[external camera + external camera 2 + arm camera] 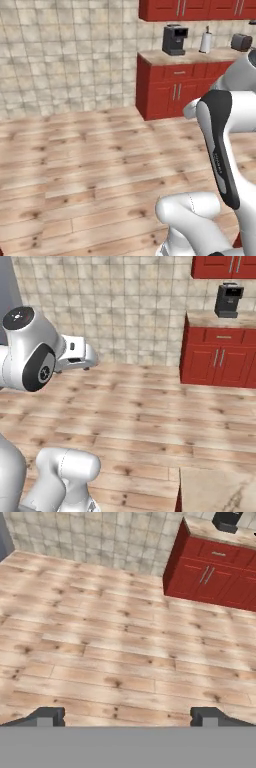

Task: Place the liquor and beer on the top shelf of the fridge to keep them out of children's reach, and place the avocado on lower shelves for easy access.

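Observation:
In the hand view my gripper (pixel 127 717) is open, its two dark fingertips (pixel 47 716) set wide apart with nothing between them. It points down at bare wooden floor (pixel 115 642). The arm (pixel 220 145) rises at the right of the left base view, and its white hand (pixel 77 356) reaches out over the floor in the right base view. The liquor, the beer, the avocado and the fridge with its shelves are out of view.
Red base cabinets (pixel 175 92) stand against the tiled wall (pixel 65 55), and their counter carries a black coffee machine (pixel 174 39), a paper towel roll (pixel 205 41) and a toaster (pixel 241 42). A beige counter corner (pixel 220 491) sits close at the lower right. Open floor lies ahead.

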### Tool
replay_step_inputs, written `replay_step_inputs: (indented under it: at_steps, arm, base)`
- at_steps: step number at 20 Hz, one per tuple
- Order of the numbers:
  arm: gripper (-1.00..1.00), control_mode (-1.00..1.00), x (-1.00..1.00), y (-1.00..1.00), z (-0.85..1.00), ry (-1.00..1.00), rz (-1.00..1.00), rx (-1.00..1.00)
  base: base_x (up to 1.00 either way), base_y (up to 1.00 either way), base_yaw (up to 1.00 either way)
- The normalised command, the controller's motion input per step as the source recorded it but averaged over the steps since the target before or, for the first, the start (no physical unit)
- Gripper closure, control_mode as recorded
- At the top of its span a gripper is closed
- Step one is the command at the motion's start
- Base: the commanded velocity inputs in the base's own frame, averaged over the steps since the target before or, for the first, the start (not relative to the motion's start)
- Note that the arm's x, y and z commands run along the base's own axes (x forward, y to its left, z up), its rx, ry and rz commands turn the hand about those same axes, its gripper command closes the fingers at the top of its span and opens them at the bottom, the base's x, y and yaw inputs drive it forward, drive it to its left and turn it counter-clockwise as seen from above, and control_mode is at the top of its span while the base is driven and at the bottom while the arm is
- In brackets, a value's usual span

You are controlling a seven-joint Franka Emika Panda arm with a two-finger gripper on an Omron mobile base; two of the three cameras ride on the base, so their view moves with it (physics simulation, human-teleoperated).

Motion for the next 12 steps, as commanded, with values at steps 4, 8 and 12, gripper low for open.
replay_step_inputs:
  at_steps: [4, 8, 12]
  arm:
    - [-1.00, 1.00, 0.00, 0.00, 0.00, 0.00, 0.00, 0.00]
    - [-1.00, 1.00, 0.00, 0.00, 0.00, 0.00, 0.00, 0.00]
    - [-1.00, 1.00, 0.00, 0.00, 0.00, 0.00, 0.00, 0.00]
  base:
    - [1.00, 0.17, -0.38]
    - [0.99, 0.07, -0.43]
    - [0.79, 0.00, -0.50]
